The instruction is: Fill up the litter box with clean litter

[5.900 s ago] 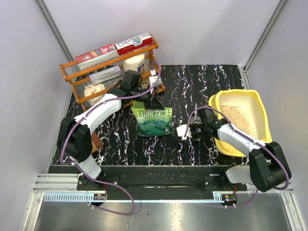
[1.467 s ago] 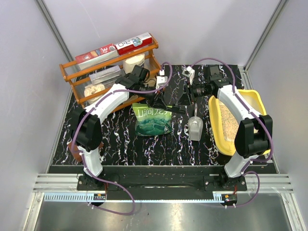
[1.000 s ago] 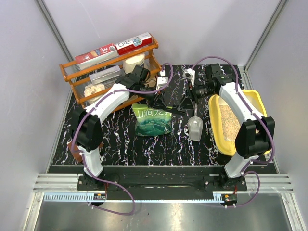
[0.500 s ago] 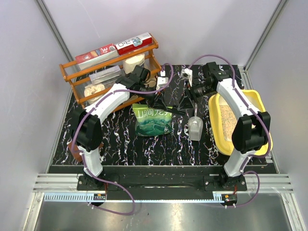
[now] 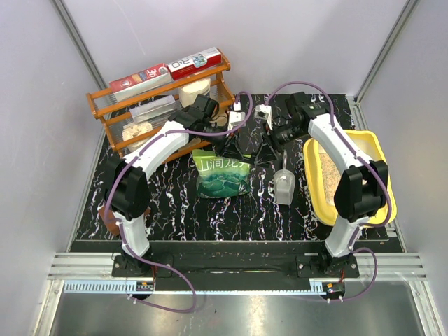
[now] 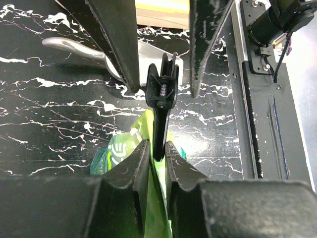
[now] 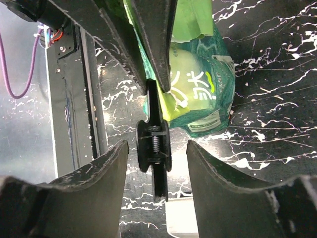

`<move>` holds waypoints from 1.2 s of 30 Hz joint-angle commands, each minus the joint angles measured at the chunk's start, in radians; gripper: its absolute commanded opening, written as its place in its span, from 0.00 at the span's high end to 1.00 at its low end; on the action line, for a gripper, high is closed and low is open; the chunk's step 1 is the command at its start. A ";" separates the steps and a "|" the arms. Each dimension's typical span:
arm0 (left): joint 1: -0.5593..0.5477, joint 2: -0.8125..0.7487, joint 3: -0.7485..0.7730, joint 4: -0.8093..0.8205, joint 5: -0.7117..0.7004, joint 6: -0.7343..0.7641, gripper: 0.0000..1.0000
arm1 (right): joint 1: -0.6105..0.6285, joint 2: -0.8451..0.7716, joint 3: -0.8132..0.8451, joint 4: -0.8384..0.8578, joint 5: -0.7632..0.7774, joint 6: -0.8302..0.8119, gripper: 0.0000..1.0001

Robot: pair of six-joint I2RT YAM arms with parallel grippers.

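Centre frame: left fingers (image 6: 128,174) pinched on green pouch (image 5: 222,175) top, at black clip (image 7: 154,146). Right fingers (image 7: 210,171) spread astride clip — to be squared on its handles, squeezed fully before removal.

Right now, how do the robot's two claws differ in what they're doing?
The left gripper is shut on the top edge of the green pouch; the right gripper is open and holds nothing. The left gripper's fingers press together, while the right gripper's fingers stand apart on either side of the black clip. Both meet at that clip, at the pouch's top.
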 commanded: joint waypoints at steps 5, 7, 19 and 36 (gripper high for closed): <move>-0.004 0.003 0.036 0.027 -0.003 -0.016 0.97 | 0.032 0.021 0.052 0.017 0.045 -0.005 0.48; -0.004 0.003 0.033 0.026 -0.004 -0.018 0.97 | 0.039 0.020 0.051 0.023 0.049 0.001 0.58; 0.015 -0.029 0.005 0.026 -0.029 -0.019 0.61 | 0.033 -0.040 0.009 0.029 0.072 -0.021 1.00; 0.030 -0.028 -0.022 0.029 -0.047 -0.022 1.00 | -0.045 -0.146 0.026 -0.074 0.078 -0.148 1.00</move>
